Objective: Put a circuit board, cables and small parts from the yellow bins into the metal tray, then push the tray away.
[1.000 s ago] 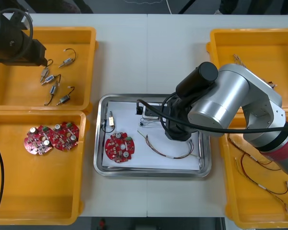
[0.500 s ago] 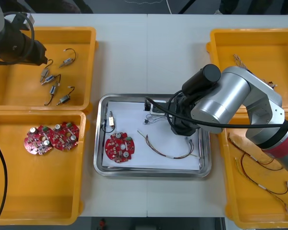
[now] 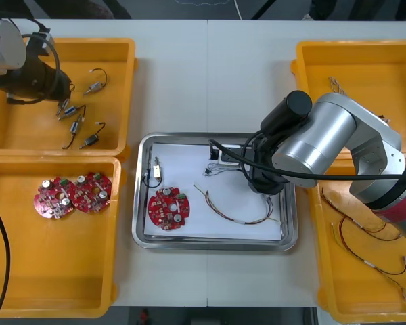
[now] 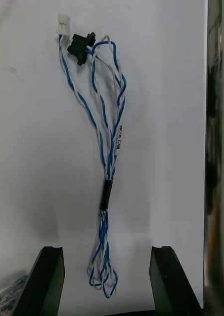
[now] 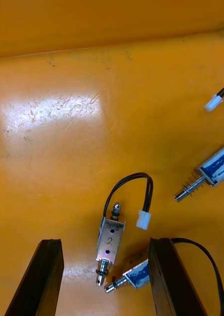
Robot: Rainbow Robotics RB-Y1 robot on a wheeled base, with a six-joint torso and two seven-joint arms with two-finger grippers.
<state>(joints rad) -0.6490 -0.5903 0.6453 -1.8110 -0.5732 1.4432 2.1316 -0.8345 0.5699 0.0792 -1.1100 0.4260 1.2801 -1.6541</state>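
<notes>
Front view: middle tray (image 3: 139, 203) holds a circuit board (image 3: 168, 207) plus cables (image 4: 106, 192), upper-left bin (image 3: 27, 132) has small metal parts (image 5: 111, 239); left fingers (image 5: 45, 281) and right fingers (image 4: 47, 281) spread, empty.

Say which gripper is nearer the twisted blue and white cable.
Right. The right gripper hangs open over the cable in the metal tray; the left gripper is over a yellow bin.

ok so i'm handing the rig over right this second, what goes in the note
Right gripper: open, low over the metal tray; the blue and white cable lies free between its fingers.
Left gripper: open, above the small metal parts in the far left yellow bin.
In the tray: circuit board, one small part, red and yellow cable, blue and white cable.
Left: perhaps another part, then push the tray away.
</notes>
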